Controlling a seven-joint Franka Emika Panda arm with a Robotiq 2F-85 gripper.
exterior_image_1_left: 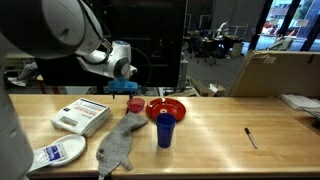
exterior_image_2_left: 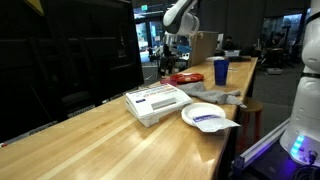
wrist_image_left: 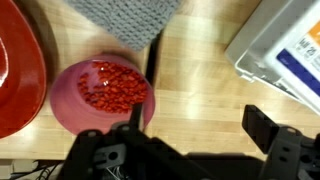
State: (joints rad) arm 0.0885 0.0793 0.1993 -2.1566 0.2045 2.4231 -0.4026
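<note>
A light wooden table (exterior_image_1_left: pixel 220 130) with a glossy top runs across both exterior views. At its near edge in an exterior view, toward seven o'clock, lies a white plate (exterior_image_1_left: pixel 55 152) holding a packet with blue markings. At three o'clock of it is a crumpled grey cloth (exterior_image_1_left: pixel 120 142), and just past that a blue cup (exterior_image_1_left: pixel 165 130) stands upright. A white box (exterior_image_1_left: pixel 80 117) lies flat at twelve o'clock of the plate. Well apart, toward four o'clock of the table, a dark pen (exterior_image_1_left: pixel 250 137) lies alone on bare wood.

Farther back, the pink bowl (exterior_image_1_left: pixel 135 104), filled with small red pieces, sits at twelve o'clock of the cloth. A red plate (exterior_image_1_left: pixel 167 108) is just beside it at three o'clock.

The gripper (exterior_image_1_left: pixel 129 88) hangs just above the pink bowl with its fingers spread wide and nothing between them. In the wrist view one finger (wrist_image_left: pixel 135 125) overlaps the bowl's rim, but whether it touches cannot be told.

Beyond the far edge, a large cardboard box (exterior_image_1_left: pixel 275 72) stands at two o'clock. Behind it is a dim office with dark panels, desks and chairs, and bright windows (exterior_image_1_left: pixel 292 18) at the back.
</note>
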